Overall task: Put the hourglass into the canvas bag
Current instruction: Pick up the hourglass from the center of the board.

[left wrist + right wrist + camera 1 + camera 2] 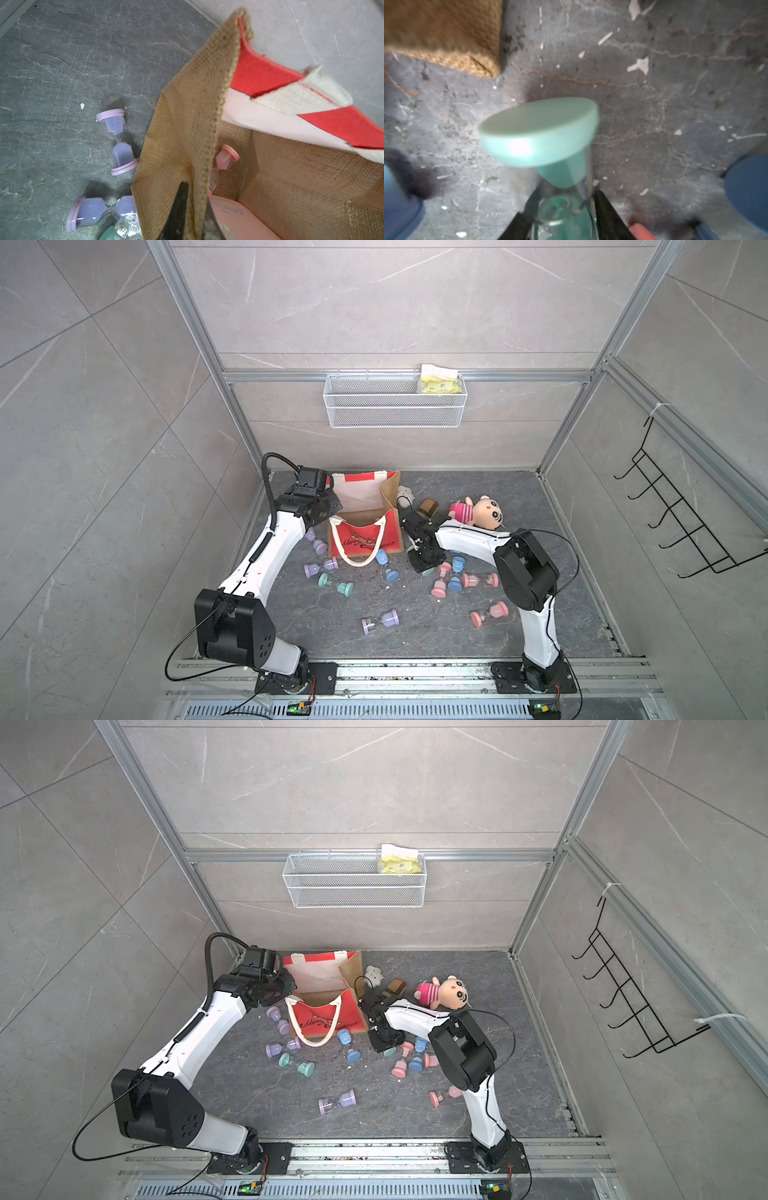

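Right fingers (609, 218) are closing around a mint-green hourglass (539, 133) just right of the canvas bag (365, 541), by its near corner; left fingers (179, 207) pinch the bag's left burlap wall.

Left arm (266, 556) extends to the left side of the canvas bag (365, 541). Left gripper (196, 197) is clamped on the bag's burlap wall. Right arm (469, 537) is angled down just right of the bag. Right gripper (566, 195) is closing around the green hourglass (538, 128).
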Controlling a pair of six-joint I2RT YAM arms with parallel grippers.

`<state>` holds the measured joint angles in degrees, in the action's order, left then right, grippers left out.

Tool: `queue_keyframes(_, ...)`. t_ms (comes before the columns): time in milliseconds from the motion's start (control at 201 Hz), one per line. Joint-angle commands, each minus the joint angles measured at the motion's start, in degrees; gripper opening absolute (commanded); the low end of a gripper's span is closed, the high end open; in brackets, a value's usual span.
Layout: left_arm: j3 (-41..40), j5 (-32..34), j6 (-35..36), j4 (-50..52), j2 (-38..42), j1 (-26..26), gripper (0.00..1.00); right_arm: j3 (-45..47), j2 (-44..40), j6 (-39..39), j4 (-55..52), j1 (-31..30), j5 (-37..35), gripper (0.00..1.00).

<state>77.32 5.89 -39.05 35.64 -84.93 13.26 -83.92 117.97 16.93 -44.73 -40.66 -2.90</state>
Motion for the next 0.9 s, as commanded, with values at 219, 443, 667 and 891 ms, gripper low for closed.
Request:
queue_keyframes(219,1.54,-0.33,-0.1,-1.98,0.9,0.36,0.07,1.97,-1.44,1.84,-0.56,-0.32,2.37,0.21)
queue_keyframes(443,1.27,-2.44,0.1,-1.85,1.14,0.31,0.07,2.79,-5.93,3.42,0.6,0.12,3.23,0.12)
queue_keyframes(667,1.77,-3.16,0.28,-1.6,1.52,0.4,0.07,4.27,-10.79,5.7,1.31,2.25,5.59,0.05)
queue_keyframes(891,2.15,-4.1,0.05,-1.62,1.3,0.86,0.07,6.11,-17.07,8.83,1.61,4.26,6.3,0.0)
